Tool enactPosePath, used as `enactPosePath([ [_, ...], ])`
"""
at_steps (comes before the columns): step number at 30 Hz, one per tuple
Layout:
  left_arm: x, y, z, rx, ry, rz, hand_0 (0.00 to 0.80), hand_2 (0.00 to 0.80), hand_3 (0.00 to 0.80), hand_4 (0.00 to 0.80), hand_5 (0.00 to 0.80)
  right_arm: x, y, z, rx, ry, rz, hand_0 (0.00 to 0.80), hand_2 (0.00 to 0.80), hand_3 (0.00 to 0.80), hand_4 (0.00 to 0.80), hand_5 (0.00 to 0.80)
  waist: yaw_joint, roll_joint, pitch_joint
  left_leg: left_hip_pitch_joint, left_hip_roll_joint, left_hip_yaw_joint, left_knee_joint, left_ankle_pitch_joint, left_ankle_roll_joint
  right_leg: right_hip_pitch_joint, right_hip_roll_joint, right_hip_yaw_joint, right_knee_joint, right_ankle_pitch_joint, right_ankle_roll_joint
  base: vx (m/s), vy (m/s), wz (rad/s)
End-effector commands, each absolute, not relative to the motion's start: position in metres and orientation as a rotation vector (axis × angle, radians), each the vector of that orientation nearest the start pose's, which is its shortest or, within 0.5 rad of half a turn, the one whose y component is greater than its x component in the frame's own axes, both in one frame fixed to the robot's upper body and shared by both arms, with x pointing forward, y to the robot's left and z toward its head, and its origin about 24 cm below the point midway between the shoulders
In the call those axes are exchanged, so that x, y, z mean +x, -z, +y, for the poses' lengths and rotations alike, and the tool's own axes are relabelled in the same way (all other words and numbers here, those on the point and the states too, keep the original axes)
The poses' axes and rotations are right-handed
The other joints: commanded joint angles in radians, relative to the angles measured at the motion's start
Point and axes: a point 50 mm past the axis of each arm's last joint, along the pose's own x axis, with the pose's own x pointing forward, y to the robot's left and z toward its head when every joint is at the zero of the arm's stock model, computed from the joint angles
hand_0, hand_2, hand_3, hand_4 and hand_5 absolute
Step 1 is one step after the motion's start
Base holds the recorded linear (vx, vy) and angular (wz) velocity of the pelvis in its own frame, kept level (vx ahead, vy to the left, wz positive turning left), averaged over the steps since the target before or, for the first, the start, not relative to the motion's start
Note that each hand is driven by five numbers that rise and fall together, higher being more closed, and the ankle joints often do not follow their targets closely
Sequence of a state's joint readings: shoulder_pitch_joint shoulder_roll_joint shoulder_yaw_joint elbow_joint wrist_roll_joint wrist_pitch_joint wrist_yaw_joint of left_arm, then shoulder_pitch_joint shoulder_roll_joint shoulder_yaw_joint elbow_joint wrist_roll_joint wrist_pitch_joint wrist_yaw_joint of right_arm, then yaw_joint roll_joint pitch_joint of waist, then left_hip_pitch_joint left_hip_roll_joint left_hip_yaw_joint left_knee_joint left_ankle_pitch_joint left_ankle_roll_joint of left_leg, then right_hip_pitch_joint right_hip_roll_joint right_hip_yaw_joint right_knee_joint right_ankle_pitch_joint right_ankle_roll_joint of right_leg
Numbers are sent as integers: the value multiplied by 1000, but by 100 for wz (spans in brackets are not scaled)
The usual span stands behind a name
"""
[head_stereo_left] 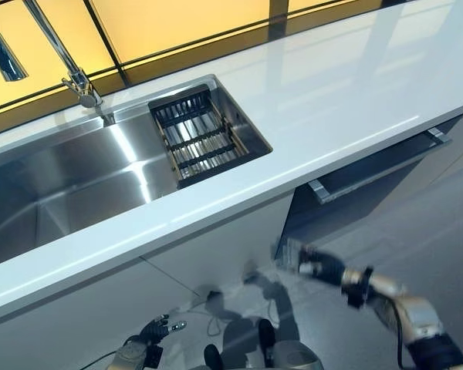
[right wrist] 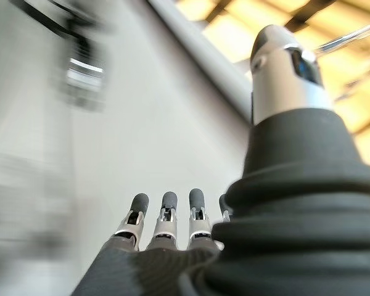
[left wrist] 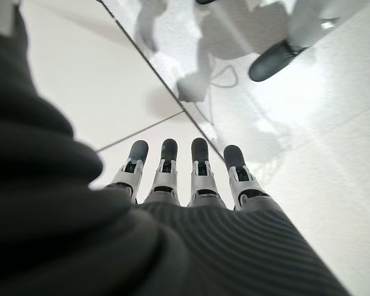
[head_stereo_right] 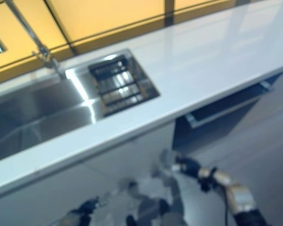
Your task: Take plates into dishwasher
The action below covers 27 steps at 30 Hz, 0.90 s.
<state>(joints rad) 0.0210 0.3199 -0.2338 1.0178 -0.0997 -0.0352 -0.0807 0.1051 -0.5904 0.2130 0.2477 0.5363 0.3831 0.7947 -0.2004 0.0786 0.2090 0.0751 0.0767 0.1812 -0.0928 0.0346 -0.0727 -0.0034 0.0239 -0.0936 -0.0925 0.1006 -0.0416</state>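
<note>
**Dishwasher closed, both hands empty**

The dishwasher (head_stereo_left: pixel 370 173) sits under the white worktop (head_stereo_left: pixel 332 100), right of the steel sink (head_stereo_left: pixel 69 185), its front shut. No plate shows in any view. A dark slatted rack (head_stereo_left: pixel 197 137) rests in the sink's right end, to the right of the tap (head_stereo_left: pixel 65 62). The right hand (head_stereo_left: pixel 312 262) hovers low before the cabinet front, fingers (right wrist: pixel 166 213) straight, holding nothing. The left hand (head_stereo_left: pixel 156 331) hangs near the floor (left wrist: pixel 308 154), fingers (left wrist: pixel 197 166) extended, also empty.
</note>
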Motion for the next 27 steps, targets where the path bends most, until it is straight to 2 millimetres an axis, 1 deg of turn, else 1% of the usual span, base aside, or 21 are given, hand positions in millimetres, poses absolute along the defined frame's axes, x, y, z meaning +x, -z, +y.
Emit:
enactPosePath([
  [1, 140, 128, 272, 359, 17, 991, 0, 0, 0, 0, 0, 169, 69, -233, 71, -671, 901, 0, 0, 0, 0, 0, 15, -52, -6, 22, -39, 31, 12, -23, 23, 23, -32, 55, 5, -54, 128, 12, 17, 4],
  [2, 135, 130, 273, 355, 14, 1005, 0, 0, 0, 0, 0, 157, 87, -243, 12, -588, 977, 0, 0, 0, 0, 0, 21, -56, -8, 26, -39, 29, 14, -24, 24, 29, -34, 48, 5, -55, 128, 35, 15, 1],
  [3, 132, 132, 273, 354, 16, 1019, 0, 0, 0, 0, 0, 148, 99, -251, -78, -533, 1028, 0, 0, 0, 0, 0, 28, -58, -11, 29, -40, 25, 15, -26, 25, 33, -35, 44, 5, -56, 127, 49, 10, 0],
  [4, 130, 134, 271, 353, 21, 1031, 0, 0, 0, 0, 0, 141, 109, -255, -142, -507, 1064, 0, 0, 0, 0, 0, 36, -59, -14, 31, -41, 22, 17, -26, 27, 36, -37, 40, 5, -57, 126, 53, 8, 2],
  [5, 128, 136, 270, 348, 28, 1047, 0, 0, 0, 0, 0, 133, 118, -260, -197, -445, 1116, 0, 0, 0, 0, 0, 46, -61, -19, 33, -43, 15, 19, -28, 27, 41, -38, 35, 5, -58, 124, 57, 3, 8],
  [8, 122, 142, 263, 358, 72, 1102, 0, 0, 0, 0, 0, 128, 130, -267, -397, -376, 1179, 0, 0, 0, 0, 0, 76, -64, -33, 35, -47, -14, 30, -35, 30, 55, -41, 29, 5, -67, 116, 65, -5, 12],
  [9, 119, 145, 259, 369, 100, 1128, 0, 0, 0, 0, 0, 128, 133, -269, -480, -359, 1204, 0, 0, 0, 0, 0, 90, -66, -40, 33, -47, -32, 38, -38, 31, 61, -43, 28, 5, -71, 112, 58, -24, 18],
  [10, 117, 147, 256, 375, 115, 1142, 0, 0, 0, 0, 0, 127, 135, -270, -510, -333, 1222, 0, 0, 0, 0, 0, 100, -68, -44, 32, -48, -45, 44, -40, 31, 68, -44, 24, 5, -75, 107, 42, -29, 16],
  [11, 114, 148, 254, 378, 129, 1159, 0, 0, 0, 0, 0, 128, 136, -271, -535, -311, 1241, 0, 0, 0, 0, 0, 111, -70, -48, 32, -47, -57, 52, -44, 31, 75, -46, 19, 5, -79, 103, 13, -33, 15],
  [14, 110, 152, 245, 376, 149, 1183, 0, 0, 0, 0, 0, 127, 138, -273, -522, -234, 1272, 0, 0, 0, 0, 0, 144, -75, -59, 29, -47, -90, 67, -51, 31, 94, -51, -6, 11, -95, 86, -25, -26, 24],
  [15, 110, 153, 244, 375, 150, 1184, 0, 0, 0, 0, 0, 127, 138, -273, -519, -232, 1272, 0, 0, 0, 0, 0, 148, -75, -61, 29, -46, -91, 64, -50, 31, 96, -51, -11, 13, -99, 84, -64, -35, 40],
  [16, 113, 153, 243, 408, 146, 1174, 0, 0, 0, 0, 0, 125, 139, -271, -481, -204, 1279, 0, 0, 0, 0, 0, 158, -78, -65, 27, -51, -99, 54, -43, 35, 103, -50, -21, 20, -105, 81, -94, -45, 37],
  [18, 116, 152, 243, 424, 149, 1173, 0, 0, 0, 0, 0, 122, 141, -268, -441, -177, 1282, 0, 0, 0, 0, 0, 162, -83, -68, 23, -59, -109, 58, -52, 43, 104, -48, -28, 37, -118, 78, -119, -45, 42],
  [19, 117, 152, 244, 441, 146, 1171, 0, 0, 0, 0, 0, 117, 143, -269, -420, -165, 1292, 0, 0, 0, 0, 0, 164, -91, -69, 20, -64, -110, 77, -63, 49, 107, -48, -33, 43, -123, 73, -153, -37, 41],
  [21, 120, 151, 242, 438, 138, 1167, 0, 0, 0, 0, 0, 110, 145, -270, -394, -152, 1304, 0, 0, 0, 0, 0, 164, -108, -68, 0, -67, -93, 176, -93, 44, 117, -52, -39, 38, -119, 65, -203, -31, 31],
  [22, 122, 151, 240, 431, 140, 1162, 0, 0, 0, 0, 0, 107, 145, -270, -380, -141, 1303, 0, 0, 0, 0, 0, 168, -121, -65, -24, -69, -87, 268, -92, 41, 124, -57, -42, 27, -110, 60, -271, 0, 25],
  [23, 124, 151, 238, 424, 141, 1152, 0, 0, 0, 0, 0, 107, 145, -270, -358, -134, 1298, 0, 0, 0, 0, 0, 180, -137, -58, -67, -75, -98, 392, -81, 39, 130, -64, -47, 19, -98, 56, -311, 22, 30],
  [24, 126, 150, 237, 416, 144, 1145, 0, 0, 0, 0, 0, 108, 145, -269, -349, -129, 1295, 0, 0, 0, 0, 0, 190, -143, -52, -105, -84, -119, 504, -85, 40, 131, -67, -49, 16, -88, 52, -331, 44, 51],
  [25, 128, 149, 236, 409, 145, 1138, 0, 0, 0, 0, 0, 109, 145, -269, -342, -123, 1293, 0, 0, 0, 0, 0, 198, -156, -53, -134, -106, -140, 581, -80, 45, 122, -76, -50, 16, -76, 51, -329, 90, 57],
  [26, 129, 149, 236, 403, 151, 1133, 0, 0, 0, 0, 0, 109, 145, -269, -333, -114, 1288, 0, 0, 0, 0, 0, 205, -156, -50, -146, -117, -155, 650, -93, 48, 116, -76, -50, 17, -68, 49, -283, 101, 43],
  [27, 130, 149, 236, 402, 152, 1131, 0, 0, 0, 0, 0, 110, 145, -269, -330, -112, 1286, 0, 0, 0, 0, 0, 205, -161, -53, -150, -127, -161, 669, -91, 50, 109, -81, -51, 17, -64, 49, -304, 156, 14],
])
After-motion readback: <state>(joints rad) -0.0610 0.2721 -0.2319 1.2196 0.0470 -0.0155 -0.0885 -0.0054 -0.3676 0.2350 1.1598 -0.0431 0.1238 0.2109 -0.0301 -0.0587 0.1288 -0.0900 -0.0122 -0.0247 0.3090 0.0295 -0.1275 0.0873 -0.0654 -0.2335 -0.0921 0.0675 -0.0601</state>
